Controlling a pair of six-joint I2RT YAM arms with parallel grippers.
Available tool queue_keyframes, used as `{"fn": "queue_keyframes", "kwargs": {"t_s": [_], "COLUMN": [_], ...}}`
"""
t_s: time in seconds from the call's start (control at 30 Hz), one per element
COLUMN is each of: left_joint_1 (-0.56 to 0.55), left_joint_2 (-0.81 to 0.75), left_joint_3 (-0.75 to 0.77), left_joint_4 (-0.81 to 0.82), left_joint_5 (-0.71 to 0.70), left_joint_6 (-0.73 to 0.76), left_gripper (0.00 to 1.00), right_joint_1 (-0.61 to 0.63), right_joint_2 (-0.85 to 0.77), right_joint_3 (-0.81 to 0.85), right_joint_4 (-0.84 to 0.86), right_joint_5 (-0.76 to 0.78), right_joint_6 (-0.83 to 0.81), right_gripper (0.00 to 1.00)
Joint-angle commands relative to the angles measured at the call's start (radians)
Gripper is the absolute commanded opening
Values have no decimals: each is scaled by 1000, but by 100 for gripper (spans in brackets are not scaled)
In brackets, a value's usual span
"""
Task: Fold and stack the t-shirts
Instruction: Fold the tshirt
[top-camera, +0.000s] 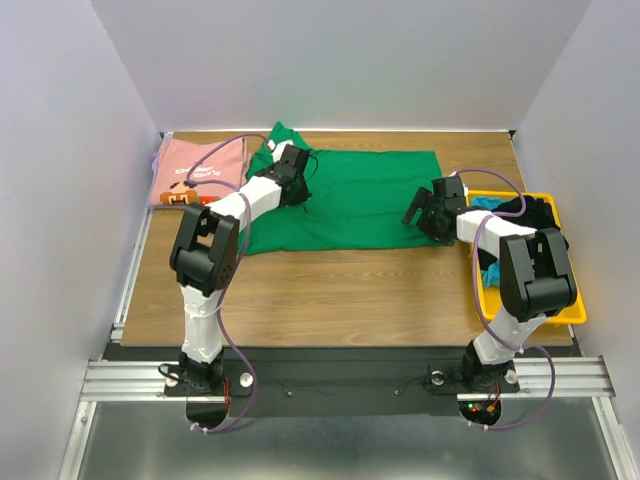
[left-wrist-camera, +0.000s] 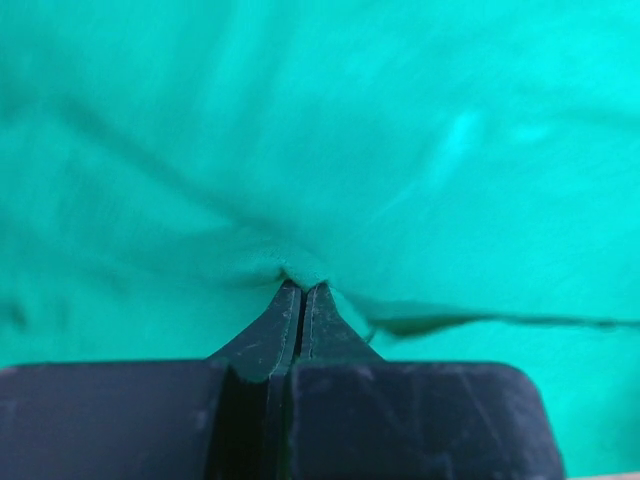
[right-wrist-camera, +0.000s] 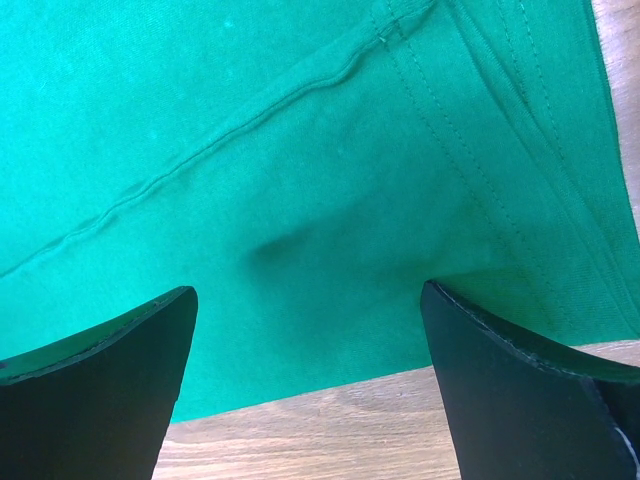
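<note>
The left gripper (left-wrist-camera: 301, 292) is clenching green t-shirt (left-wrist-camera: 400, 150) cloth at its tips. The right gripper (right-wrist-camera: 308, 300) is hovering released; the shirt's edge is lying between its jaws.

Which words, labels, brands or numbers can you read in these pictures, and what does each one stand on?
Dark lettering beside the printed graphic on the pink t-shirt: too small and blurred to read.
Green t-shirt: no text can be made out in any view.
No other text shows.
</note>
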Motion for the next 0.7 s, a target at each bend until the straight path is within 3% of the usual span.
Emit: {"fn": "queue_keyframes", "kwargs": {"t_s": [0.0, 0.13, 0.17, 0.2, 0.27, 0.4, 0.53, 0.67], "left_joint_1": [2, -4, -10, -19, -21, -19, -21, -15], "left_joint_2": [75, 184, 202, 202, 180, 88, -3, -95], "left_joint_3": [131, 344, 397, 410, 421, 338, 188, -62], "left_joint_4": [17, -102, -142, -155, -178, -140, -86, 0], "left_joint_5": [24, -5, -32, -57, -132, -125, -115, -123], "left_joint_6": [139, 253, 281, 291, 275, 259, 201, 129], "left_gripper": [2, 46, 87, 98, 98, 98, 98, 98], "right_joint_1": [7, 7, 7, 7, 7, 7, 7, 7], "right_joint_2": [38, 37, 35, 34, 28, 17, 3, -14], "right_joint_3": [-30, -26, -30, -31, -33, -37, -39, -48], "right_joint_4": [-16, -16, -16, -16, -18, -16, -18, -16], "right_joint_5": [9, 2, -3, -3, -1, -6, 2, 2], "right_joint_6": [-1, -6, -7, -7, -7, -7, -12, -13], "right_gripper": [100, 100, 100, 100, 100, 100, 100, 100]}}
